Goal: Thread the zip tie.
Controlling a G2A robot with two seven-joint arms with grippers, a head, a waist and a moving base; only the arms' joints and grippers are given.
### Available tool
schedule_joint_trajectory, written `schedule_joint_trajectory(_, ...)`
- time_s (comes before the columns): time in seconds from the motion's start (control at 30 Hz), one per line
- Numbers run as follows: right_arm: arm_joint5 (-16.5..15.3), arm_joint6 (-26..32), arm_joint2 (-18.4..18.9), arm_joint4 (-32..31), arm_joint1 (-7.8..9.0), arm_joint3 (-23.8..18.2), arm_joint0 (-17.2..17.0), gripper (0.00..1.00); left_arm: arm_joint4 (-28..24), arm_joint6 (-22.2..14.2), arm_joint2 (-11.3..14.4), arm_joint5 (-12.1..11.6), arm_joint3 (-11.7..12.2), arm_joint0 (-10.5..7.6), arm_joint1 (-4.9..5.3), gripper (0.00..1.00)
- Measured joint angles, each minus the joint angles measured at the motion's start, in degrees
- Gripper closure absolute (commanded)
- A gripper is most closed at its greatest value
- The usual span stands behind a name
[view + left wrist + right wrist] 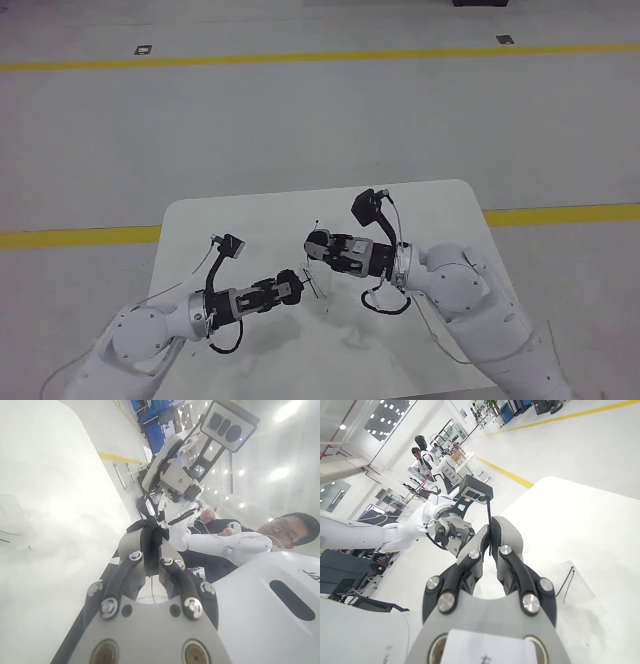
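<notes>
My right gripper is shut on a black zip tie, which stands up out of the pads with its strip pointing away from the wrist. From above, that gripper sits over the table's middle, and the zip tie's tip pokes out beyond it. My left gripper is shut too, with a thin dark zip tie strand running out from between its pads toward the wrist. The left gripper faces the right one at close range, just off its fingertips.
A clear tray lies on the white table below the grippers and holds spare black zip ties. The same tray appears beside the left gripper. The table edge runs near the left arm.
</notes>
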Motion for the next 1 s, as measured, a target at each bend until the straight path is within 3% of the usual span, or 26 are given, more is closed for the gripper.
schedule_joint_trajectory(0.23,0.0,-4.7,0.9,-4.0,0.87,0.0,-1.6,1.00,0.0,0.0,0.0,0.0,0.0,0.00,0.00,1.00)
schedule_joint_trajectory(0.43,0.0,-8.6,-1.0,-5.2,2.58,-1.0,-1.7,1.00,0.0,0.0,0.0,0.0,0.0,0.00,0.00,1.00)
schedule_joint_trajectory(1.0,0.0,-20.1,-11.3,-2.2,10.69,-1.7,3.0,1.00,0.0,0.0,0.0,0.0,0.0,0.00,0.00,1.00)
